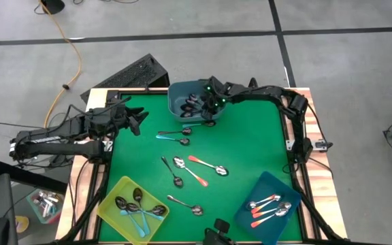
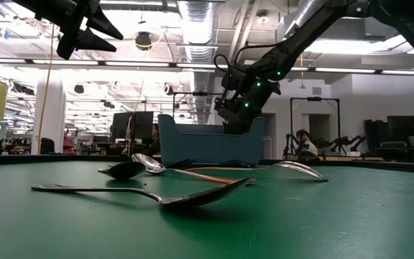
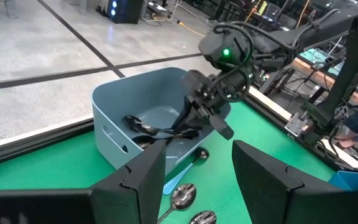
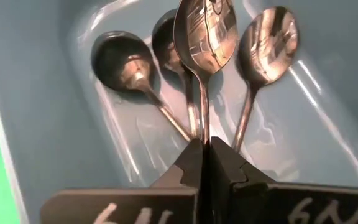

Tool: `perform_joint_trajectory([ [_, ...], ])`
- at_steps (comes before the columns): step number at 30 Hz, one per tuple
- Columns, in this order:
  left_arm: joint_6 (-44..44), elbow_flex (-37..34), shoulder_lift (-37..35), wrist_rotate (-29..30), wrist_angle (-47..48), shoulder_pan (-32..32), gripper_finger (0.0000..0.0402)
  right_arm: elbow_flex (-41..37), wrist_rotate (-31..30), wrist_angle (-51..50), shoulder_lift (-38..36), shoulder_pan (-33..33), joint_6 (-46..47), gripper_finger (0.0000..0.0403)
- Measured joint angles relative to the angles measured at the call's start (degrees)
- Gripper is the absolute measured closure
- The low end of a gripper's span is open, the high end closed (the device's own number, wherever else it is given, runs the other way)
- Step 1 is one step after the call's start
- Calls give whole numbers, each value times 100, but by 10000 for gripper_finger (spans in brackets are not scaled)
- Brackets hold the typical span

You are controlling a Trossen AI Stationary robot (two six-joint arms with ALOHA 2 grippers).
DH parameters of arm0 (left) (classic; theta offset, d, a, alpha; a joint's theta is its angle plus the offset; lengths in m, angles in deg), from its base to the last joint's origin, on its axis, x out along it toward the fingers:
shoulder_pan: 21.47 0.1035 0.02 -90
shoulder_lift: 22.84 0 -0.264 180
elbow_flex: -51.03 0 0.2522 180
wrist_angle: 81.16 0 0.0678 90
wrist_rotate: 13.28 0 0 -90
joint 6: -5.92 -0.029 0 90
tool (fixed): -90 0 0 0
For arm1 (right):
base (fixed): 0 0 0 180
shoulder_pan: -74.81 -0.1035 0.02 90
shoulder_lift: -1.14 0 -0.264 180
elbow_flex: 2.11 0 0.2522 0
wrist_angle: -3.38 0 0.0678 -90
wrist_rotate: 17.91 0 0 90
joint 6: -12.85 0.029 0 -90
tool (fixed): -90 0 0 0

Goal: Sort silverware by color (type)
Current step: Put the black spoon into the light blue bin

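- Right now my right tool (image 4: 205, 163) is pinched shut on the thin handle of a plain metal spoon (image 4: 205, 37), and it hangs inside the grey-blue bin (image 1: 175, 92) at the far edge of the worktop (image 1: 250, 143).
- The held spoon runs straight out ahead of my fingertips, bowl at the far end, long axis in line with the tool. Its bowl hangs just above three other plain spoons (image 4: 120, 65) lying on the bin floor directly beneath and ahead of it.
- That is the relation my coming move turns on, as I judge it: the spoon already points down into the right bin, so letting go should drop it alongside the others, handles roughly parallel.
- My left tool (image 3: 197, 180) waits with its fingers partly open and nothing between them. It hovers over the worktop just short of the bin, facing my right tool.
- The rest of the silverware lies behind my right tool: loose spoons (image 1: 182, 163) mid-worktop, teal-handled ones in the yellow bin (image 1: 111, 201) and orange-handled ones in the dark blue bin (image 1: 267, 184).
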Motion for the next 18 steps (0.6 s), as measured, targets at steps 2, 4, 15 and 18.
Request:
perform_joint_trajectory([
  [2,30,2,0,0,-4,-2,232,-87,0,142,0,-6,6,379],
  [4,39,0,0,0,-5,-1,232,-152,-2,226,0,3,22,378],
  [15,56,2,0,0,-11,0,232,-199,-4,608,0,3,24,367],
  [18,36,2,0,0,-11,-1,232,-199,-6,597,0,3,24,342],
])
